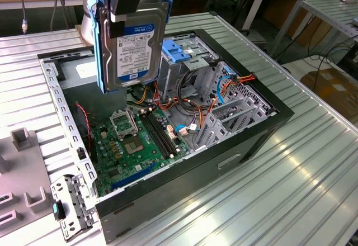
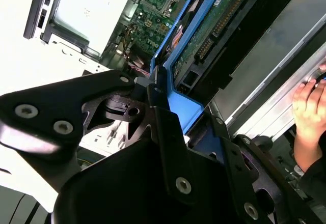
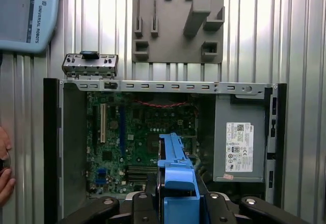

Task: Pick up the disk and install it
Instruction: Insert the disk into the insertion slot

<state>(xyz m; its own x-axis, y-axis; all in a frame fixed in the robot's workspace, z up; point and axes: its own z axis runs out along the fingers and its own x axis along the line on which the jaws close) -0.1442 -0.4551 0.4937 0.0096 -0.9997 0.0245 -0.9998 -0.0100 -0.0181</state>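
My black pincer (image 1: 124, 11) is clenched on the silver hard disk in its blue plastic carrier (image 1: 133, 50), which hangs upright just below it, above the open black computer case (image 1: 240, 145). I want it square to the grey metal drive cage (image 1: 193, 61) alongside (coloured cables (image 1: 196, 109) crowd underneath).

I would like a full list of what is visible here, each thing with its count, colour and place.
disk: one, silver with blue frame, held upright above the open case.
computer case: one, black, open on the table.
motherboard: one, green, inside the case.
power-supply box: one, grey with white label, inside the case.
blue clip: one, atop the grey cage.
table: one, ribbed silver, under the case.
person's hand: one, beside the case.
pincer: one, black, shut on the disk.
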